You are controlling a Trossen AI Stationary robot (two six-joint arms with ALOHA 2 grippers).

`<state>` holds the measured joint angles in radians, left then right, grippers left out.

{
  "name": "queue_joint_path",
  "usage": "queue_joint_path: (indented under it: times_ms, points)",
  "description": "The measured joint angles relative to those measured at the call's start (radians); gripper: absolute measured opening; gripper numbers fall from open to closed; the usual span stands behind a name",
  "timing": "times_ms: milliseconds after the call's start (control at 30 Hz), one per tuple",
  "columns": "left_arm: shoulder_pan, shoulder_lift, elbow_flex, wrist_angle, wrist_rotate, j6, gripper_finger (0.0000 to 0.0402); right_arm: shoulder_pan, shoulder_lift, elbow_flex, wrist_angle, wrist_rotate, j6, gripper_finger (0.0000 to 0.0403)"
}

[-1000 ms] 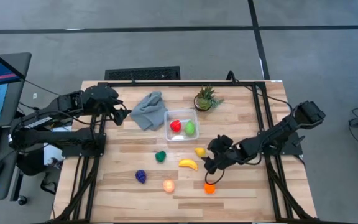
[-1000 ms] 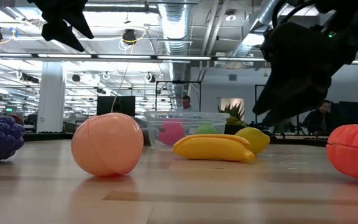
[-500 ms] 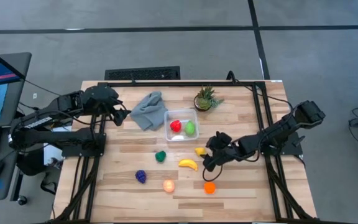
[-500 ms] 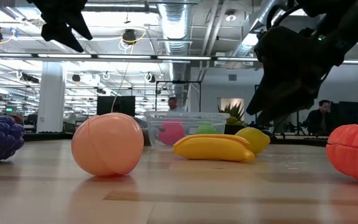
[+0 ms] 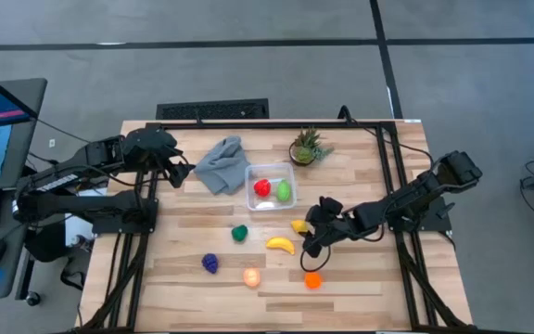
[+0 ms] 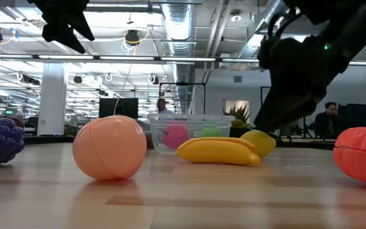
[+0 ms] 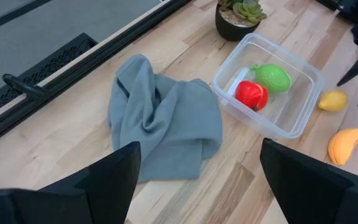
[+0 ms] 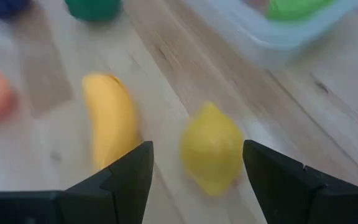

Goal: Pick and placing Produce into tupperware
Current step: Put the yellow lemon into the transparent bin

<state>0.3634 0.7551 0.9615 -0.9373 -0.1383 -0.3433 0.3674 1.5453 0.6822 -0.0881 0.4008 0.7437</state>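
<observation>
A yellow lemon (image 8: 211, 149) lies on the table, and my right gripper (image 8: 194, 186) hangs open just above it with one finger on either side; I see no touch. The lemon (image 5: 298, 225) sits between the clear tupperware (image 5: 251, 199) and the banana (image 5: 280, 245). A red piece (image 5: 262, 187) and a light green piece (image 5: 285, 191) lie inside the tupperware. A dark green piece (image 5: 239, 233), purple grapes (image 5: 210, 263), a peach (image 5: 251, 276) and an orange piece (image 5: 313, 279) rest loose on the wood. My left gripper (image 5: 185, 173) waits open, raised over the far left.
A crumpled grey cloth (image 5: 221, 163) lies left of the tupperware, and a small potted plant (image 5: 306, 147) stands behind it. A black frame rail (image 5: 276, 123) runs along the far edge. Bare wood shows at the near left and far right. People sit in the room beyond.
My right gripper has edged down toward the lemon and rolled a little at the wrist. The produce, the tupperware and my left arm have kept still.
</observation>
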Motion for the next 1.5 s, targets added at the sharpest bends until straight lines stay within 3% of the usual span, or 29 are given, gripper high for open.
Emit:
queue_joint_path:
  times_ms: [1067, 1500]
  points:
    - [0.000, 0.000, 0.000, 0.000, 0.001, -0.017, 0.0317, -0.120, 0.046, 0.001, 0.038, -0.140, -0.127, 0.0270]
    - [0.000, 0.000, 0.000, 0.000, 0.000, -0.017, 0.0317, -0.136, 0.046, 0.001, 0.033, -0.147, -0.127, 0.0270]
